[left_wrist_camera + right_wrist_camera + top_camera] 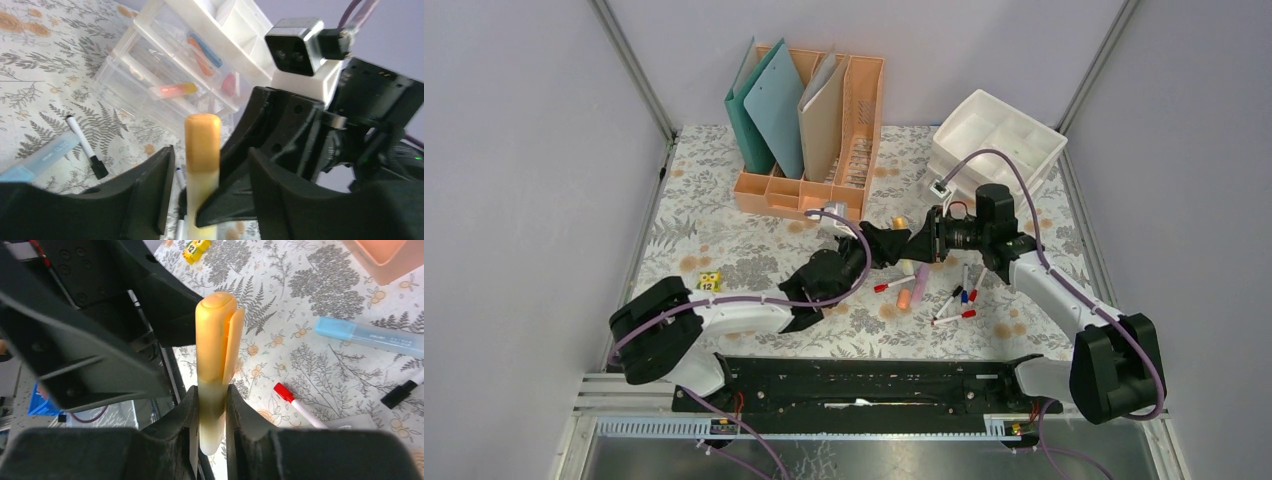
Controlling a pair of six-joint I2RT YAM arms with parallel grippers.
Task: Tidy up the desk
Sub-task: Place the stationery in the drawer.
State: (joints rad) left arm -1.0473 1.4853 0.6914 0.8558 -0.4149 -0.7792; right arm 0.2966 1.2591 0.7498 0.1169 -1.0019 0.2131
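Above the table, the right pincer is clamped on the pale barrel of the orange-capped marker, whose long axis runs between the parted fingers of the left pincer.

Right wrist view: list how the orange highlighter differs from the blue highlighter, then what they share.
The orange highlighter is orange-capped; the blue highlighter pale blue. The orange highlighter stands clamped in the right gripper, above the desk; the blue highlighter lies flat on it. Both are thick pens.
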